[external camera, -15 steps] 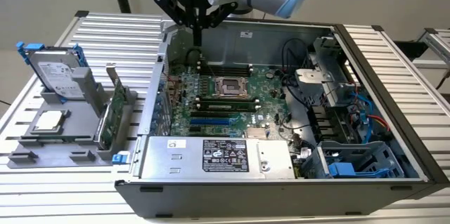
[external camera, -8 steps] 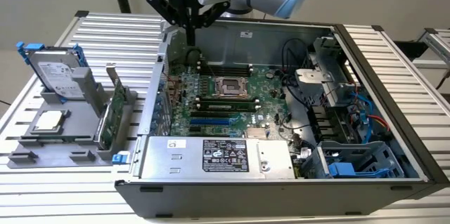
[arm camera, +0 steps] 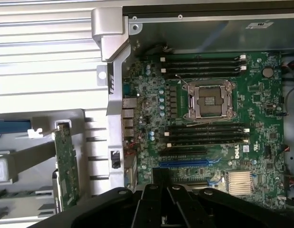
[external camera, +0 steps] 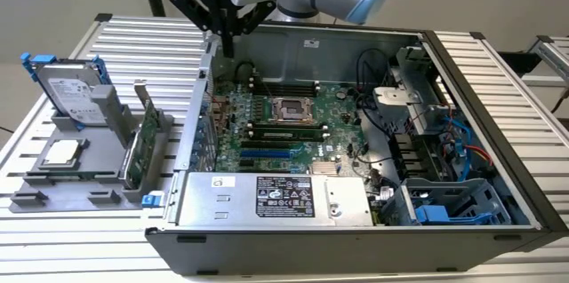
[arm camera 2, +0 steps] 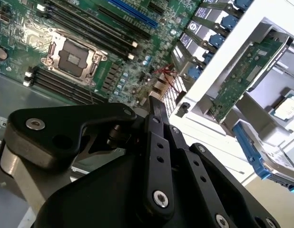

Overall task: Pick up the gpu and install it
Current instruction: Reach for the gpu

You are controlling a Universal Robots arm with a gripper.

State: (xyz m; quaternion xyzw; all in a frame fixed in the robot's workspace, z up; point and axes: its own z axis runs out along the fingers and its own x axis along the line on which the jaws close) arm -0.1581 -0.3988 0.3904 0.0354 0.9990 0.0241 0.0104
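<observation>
Gripper (external camera: 228, 47) at case (external camera: 484, 90) edge; gpu (external camera: 135, 153) prob. upright in rack (external camera: 89, 196), well apart.

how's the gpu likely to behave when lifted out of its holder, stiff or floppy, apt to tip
Probably stiff: the gpu is a flat green circuit board. Likely light for its size, but fragile on its component face. Standing on its thin edge in the gray holder, it could tip once lifted free.

The exterior view looks down on the whole open case (external camera: 356, 251) from afar; both wrist views share its motherboard (arm camera: 261, 95) (arm camera 2: 137, 52), close above.
</observation>
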